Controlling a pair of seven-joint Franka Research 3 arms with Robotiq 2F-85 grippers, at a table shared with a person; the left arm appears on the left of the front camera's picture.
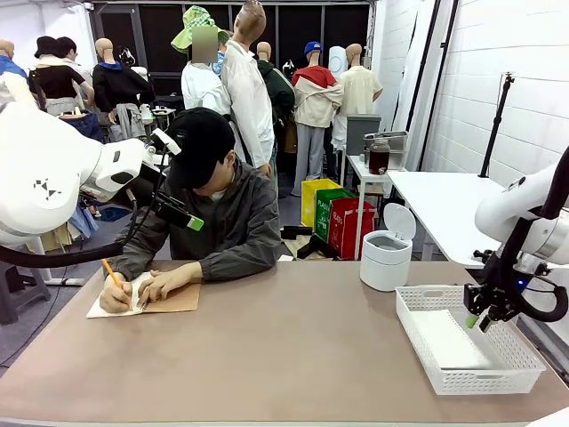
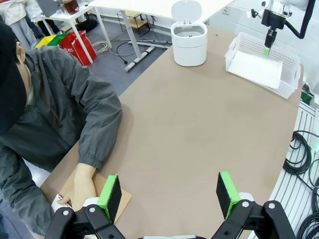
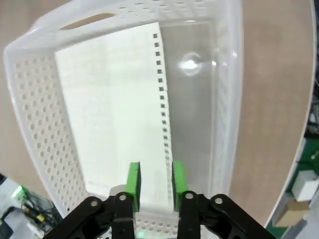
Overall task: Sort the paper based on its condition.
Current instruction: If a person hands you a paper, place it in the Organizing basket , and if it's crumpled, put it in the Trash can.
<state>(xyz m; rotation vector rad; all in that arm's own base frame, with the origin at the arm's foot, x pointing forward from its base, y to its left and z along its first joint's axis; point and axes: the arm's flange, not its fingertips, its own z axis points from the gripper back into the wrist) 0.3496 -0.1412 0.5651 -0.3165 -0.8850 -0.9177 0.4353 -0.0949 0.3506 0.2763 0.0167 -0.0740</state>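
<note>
Front view puts a white lidded bin [image 1: 386, 258] at two o'clock on the brown table [image 1: 284, 356]. At nine o'clock a person [image 1: 222, 213] writes with a pencil [image 1: 110, 270] on a tan-covered notebook [image 1: 178, 300]. The left gripper [image 2: 169, 191] hangs above the table just beside that notebook, jaws spread wide and empty. At four o'clock sits the white mesh basket [image 1: 524, 363], with the paper [image 3: 114, 109] lying flat on its floor. The right gripper [image 3: 154, 172] hovers over the sheet's near end, fingers narrowly parted and gripping nothing. In the right wrist view the sheet stretches from them toward twelve o'clock.
</note>
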